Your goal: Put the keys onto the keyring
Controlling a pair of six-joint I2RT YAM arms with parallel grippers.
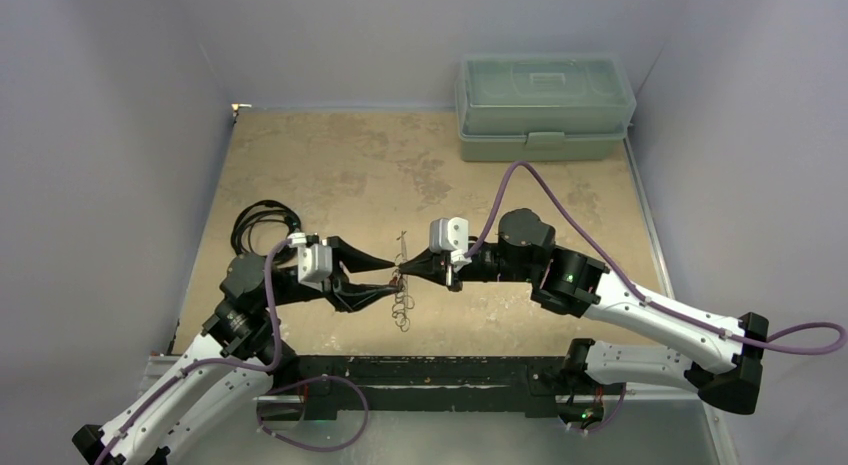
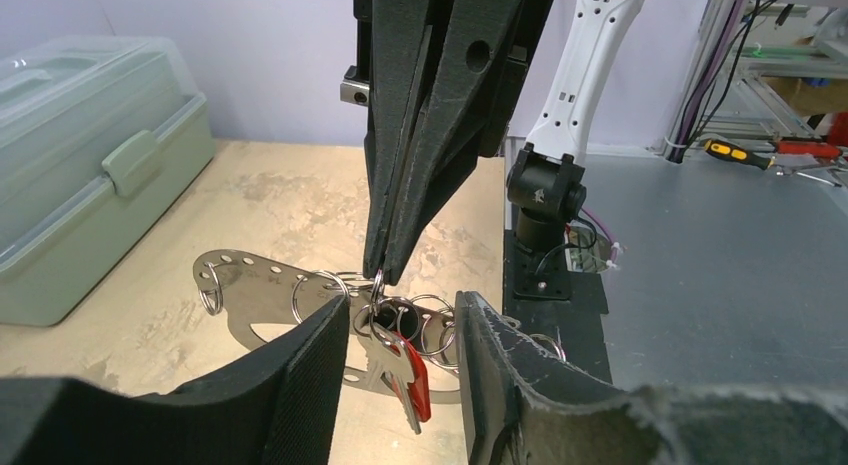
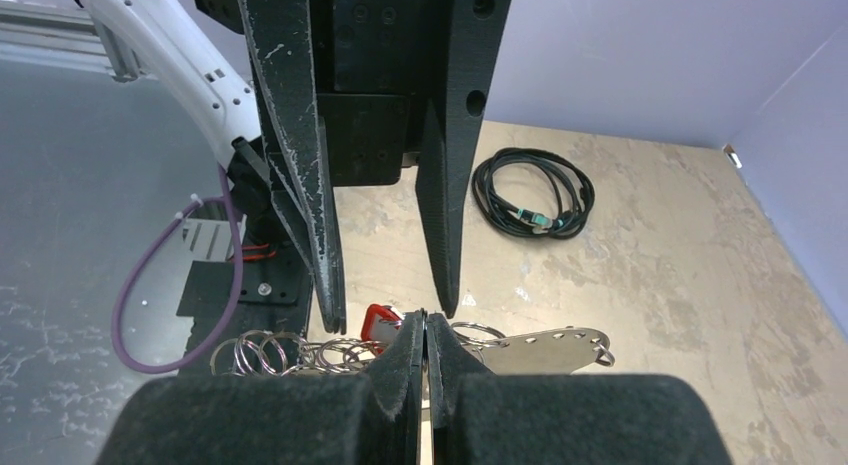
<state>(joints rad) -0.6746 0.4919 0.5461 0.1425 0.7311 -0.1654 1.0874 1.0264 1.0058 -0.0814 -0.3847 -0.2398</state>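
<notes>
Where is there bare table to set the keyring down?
Open: the broad tan stretch in front of the green box, and the strip behind the right arm. Crowded: the middle, where both jaws meet at the keyring, and the left, by the coiled black cable.

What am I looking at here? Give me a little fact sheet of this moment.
Right tool: shut, pinching a wire ring of the silver keyring with flat holed plate
Left tool: open, fingers either side of the small red-headed silver key
Key: hanging among the rings
Elsewhere: pale green plastic box, coiled black cable
</notes>
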